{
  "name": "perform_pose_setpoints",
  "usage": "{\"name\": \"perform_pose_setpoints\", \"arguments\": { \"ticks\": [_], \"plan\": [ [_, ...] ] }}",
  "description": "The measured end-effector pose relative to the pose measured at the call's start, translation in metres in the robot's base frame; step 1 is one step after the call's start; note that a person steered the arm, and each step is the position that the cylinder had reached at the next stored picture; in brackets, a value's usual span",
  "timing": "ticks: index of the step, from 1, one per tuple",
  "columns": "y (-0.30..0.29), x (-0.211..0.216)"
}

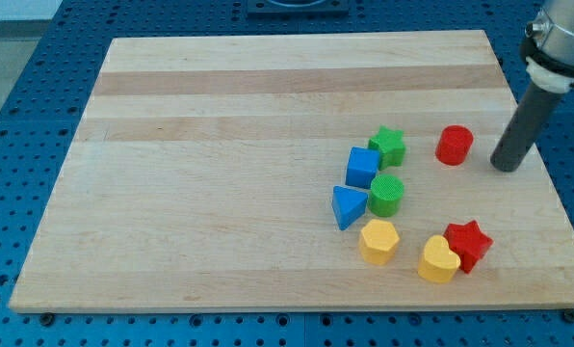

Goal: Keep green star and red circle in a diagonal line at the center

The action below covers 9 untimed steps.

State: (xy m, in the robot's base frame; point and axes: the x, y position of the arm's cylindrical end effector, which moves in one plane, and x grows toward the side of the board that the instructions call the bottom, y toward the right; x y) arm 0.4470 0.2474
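The green star lies right of the board's middle, touching the blue cube below and to its left. The red circle stands alone to the star's right, at about the same height in the view. My tip rests on the board just right of the red circle and slightly lower, with a small gap between them. The dark rod rises from the tip to the view's upper right.
A green circle, a blue triangle and a yellow hexagon cluster below the star. A yellow heart and a red star touch near the board's lower right. The wooden board has its right edge close to my tip.
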Motion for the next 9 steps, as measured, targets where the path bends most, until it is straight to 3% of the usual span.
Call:
{"name": "perform_pose_setpoints", "arguments": {
  "ticks": [2,3,5,7,8,9],
  "plan": [
    [-0.122,-0.039],
    [-0.147,-0.043],
    [-0.084,-0.028],
    [-0.199,-0.025],
    [-0.265,-0.044],
    [-0.27,-0.053]
  ]
}}
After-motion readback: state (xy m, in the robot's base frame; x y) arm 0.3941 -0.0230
